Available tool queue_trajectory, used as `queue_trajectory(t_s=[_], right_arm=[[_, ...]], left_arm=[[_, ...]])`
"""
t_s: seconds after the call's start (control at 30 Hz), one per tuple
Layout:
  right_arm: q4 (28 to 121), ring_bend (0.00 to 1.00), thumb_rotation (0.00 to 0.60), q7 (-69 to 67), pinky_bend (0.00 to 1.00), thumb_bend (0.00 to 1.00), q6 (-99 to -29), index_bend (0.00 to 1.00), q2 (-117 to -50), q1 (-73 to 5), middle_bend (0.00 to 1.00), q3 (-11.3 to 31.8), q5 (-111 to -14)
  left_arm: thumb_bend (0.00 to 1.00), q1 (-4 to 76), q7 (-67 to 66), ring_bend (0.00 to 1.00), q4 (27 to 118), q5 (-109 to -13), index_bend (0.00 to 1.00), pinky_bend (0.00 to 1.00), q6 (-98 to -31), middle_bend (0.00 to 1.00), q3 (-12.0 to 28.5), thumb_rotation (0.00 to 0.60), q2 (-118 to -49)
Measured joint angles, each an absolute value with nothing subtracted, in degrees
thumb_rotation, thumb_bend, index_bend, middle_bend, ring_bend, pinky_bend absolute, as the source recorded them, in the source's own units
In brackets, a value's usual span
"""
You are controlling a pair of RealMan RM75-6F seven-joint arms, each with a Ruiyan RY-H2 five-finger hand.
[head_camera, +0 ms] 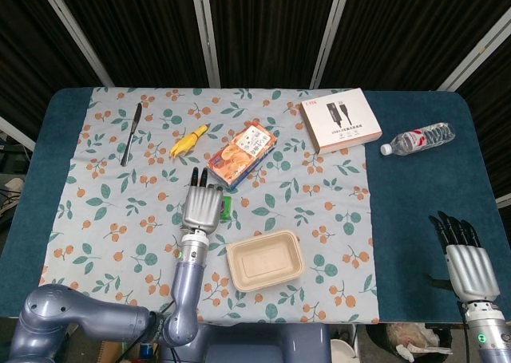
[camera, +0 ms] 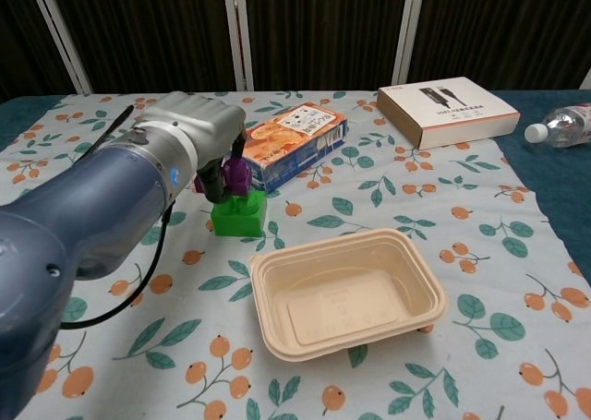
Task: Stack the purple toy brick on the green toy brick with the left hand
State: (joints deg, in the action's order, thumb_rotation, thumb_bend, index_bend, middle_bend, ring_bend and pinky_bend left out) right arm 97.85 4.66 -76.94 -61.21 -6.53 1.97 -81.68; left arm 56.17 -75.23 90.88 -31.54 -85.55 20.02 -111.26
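The purple toy brick (camera: 234, 177) is gripped in my left hand (camera: 196, 136) and sits right on top of the green toy brick (camera: 239, 216), which rests on the floral cloth. From the head view my left hand (head_camera: 203, 207) covers both bricks; only a green edge (head_camera: 228, 211) shows at its right. My right hand (head_camera: 465, 261) hovers at the table's near right corner over the blue cloth, fingers straight and apart, holding nothing.
A beige tray (camera: 343, 291) lies just right of and nearer than the green brick. A snack box (camera: 284, 144) stands directly behind it. Farther off are a white box (head_camera: 341, 120), a water bottle (head_camera: 417, 138), a yellow toy (head_camera: 187, 142) and a black knife (head_camera: 132, 133).
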Motion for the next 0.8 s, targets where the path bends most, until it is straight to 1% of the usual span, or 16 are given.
queue_trajectory(t_s=[0.37, 0.8], right_arm=[[97.49, 0.00, 0.600, 4.45, 0.00, 0.08, -76.42, 0.09, -61.30, -6.69, 0.01, 2.11, -80.97], [97.66, 0.00, 0.600, 4.15, 0.00, 0.08, -76.87, 0.09, -61.04, -6.56, 0.01, 2.08, -81.38]], left_arm=[[0.41, 57.55, -74.58, 0.06, 84.75, -31.29, 0.47, 0.00, -83.29, 0.45, 19.54, 0.600, -114.70], [0.41, 57.77, -74.19, 0.06, 81.70, -32.30, 0.47, 0.00, -82.86, 0.44, 18.61, 0.600, -116.70]])
